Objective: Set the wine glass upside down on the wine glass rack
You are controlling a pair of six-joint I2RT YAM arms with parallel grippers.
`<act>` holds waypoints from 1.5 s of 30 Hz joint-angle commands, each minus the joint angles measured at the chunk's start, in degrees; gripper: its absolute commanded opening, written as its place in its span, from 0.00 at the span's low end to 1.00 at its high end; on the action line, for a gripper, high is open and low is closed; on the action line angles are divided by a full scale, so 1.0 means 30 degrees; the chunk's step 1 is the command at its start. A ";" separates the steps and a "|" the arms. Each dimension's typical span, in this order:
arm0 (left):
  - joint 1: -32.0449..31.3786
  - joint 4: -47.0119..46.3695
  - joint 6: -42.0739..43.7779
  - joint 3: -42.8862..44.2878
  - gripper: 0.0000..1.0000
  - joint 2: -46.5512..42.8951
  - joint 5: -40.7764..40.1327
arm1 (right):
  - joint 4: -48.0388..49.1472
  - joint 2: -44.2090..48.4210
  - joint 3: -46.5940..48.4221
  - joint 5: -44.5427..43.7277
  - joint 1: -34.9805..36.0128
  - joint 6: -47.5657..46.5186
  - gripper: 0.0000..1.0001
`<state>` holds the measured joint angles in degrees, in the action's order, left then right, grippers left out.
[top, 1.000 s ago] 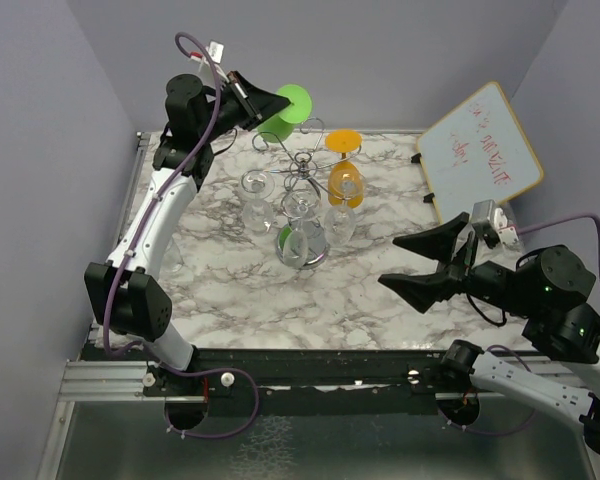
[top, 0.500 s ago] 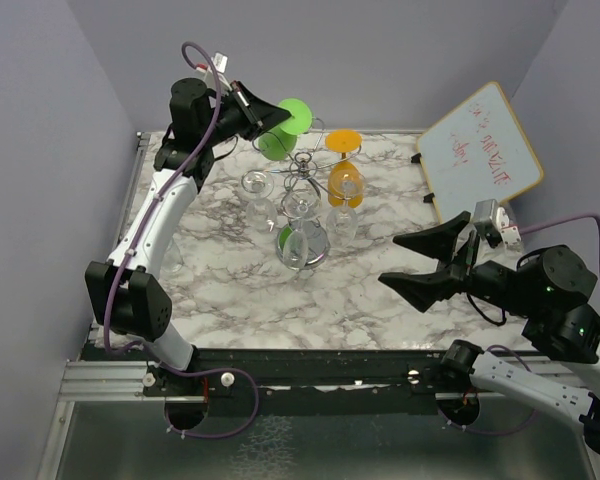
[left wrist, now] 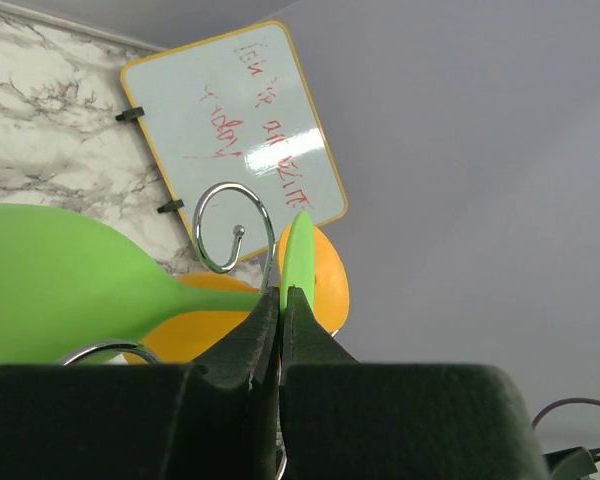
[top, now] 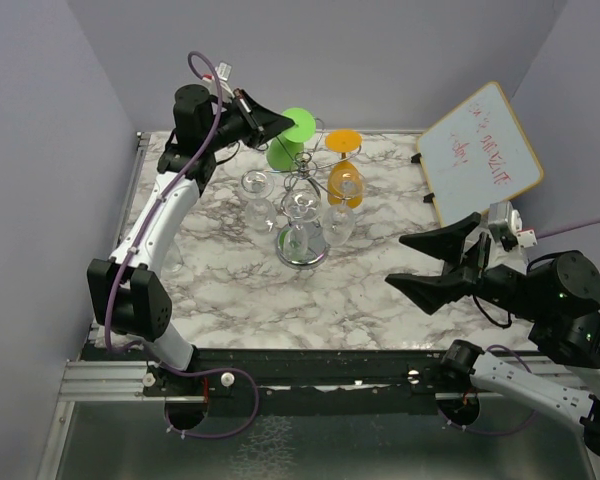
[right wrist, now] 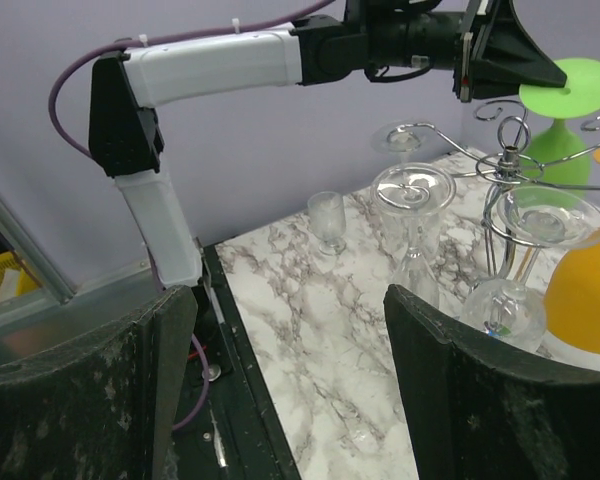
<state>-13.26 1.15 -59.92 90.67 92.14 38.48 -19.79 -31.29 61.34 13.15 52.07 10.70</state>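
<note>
White links (top: 160, 215), black joints (top: 132, 300), purple cables (top: 580, 227), and a black right gripper (top: 394, 262).

- wine glass (top: 290, 140): pinched between left fingers (top: 265, 118) near its foot, held above desk (top: 270, 300); foot just beyond fingertips, bowl below them, at far-left side of rack.
- wine glass rack (top: 302, 260): mid-desk, ahead of right fingers (top: 445, 235), well apart from them; scroll arm (left wrist: 235, 230) just beyond left fingertips.
- hung glasses (top: 258, 195): on rack arms, bowls down, around post.
- small glass (right wrist: 328, 220): on desk, left of rack, near left arm (top: 155, 215).
- whiteboard (top: 480, 150): beyond right fingers, far-right corner of desk.
</note>
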 commanded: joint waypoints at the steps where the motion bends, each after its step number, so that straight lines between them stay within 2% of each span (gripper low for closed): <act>1: -0.0241 -0.1601 -0.1429 -0.0527 0.00 -0.0438 0.1201 | 0.0698 0.0286 0.0071 -0.0415 0.0049 0.0270 0.81; 12: -0.1050 -0.2737 -0.2433 -0.0774 0.00 -0.0436 0.0984 | 0.0607 0.0024 0.0044 -0.0849 0.0058 0.0184 0.81; 19: -0.1147 -0.5447 -0.3669 -0.1473 0.00 0.0015 0.1437 | 0.0673 0.0197 0.0038 -0.1153 0.0067 0.0192 0.81; 34: -0.1148 -0.5266 -0.3597 0.1220 0.00 0.2890 0.0543 | 0.0659 -0.0103 0.0326 -0.1366 0.0074 0.0290 0.81; 45: -0.1118 -0.2717 -0.1513 0.1772 0.00 0.2427 -0.1932 | 0.0663 -0.0074 0.0089 -0.1765 0.0063 0.0271 0.81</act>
<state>-16.60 -10.35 -68.75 94.08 101.49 36.73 -18.52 -31.22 61.34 9.65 52.07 11.11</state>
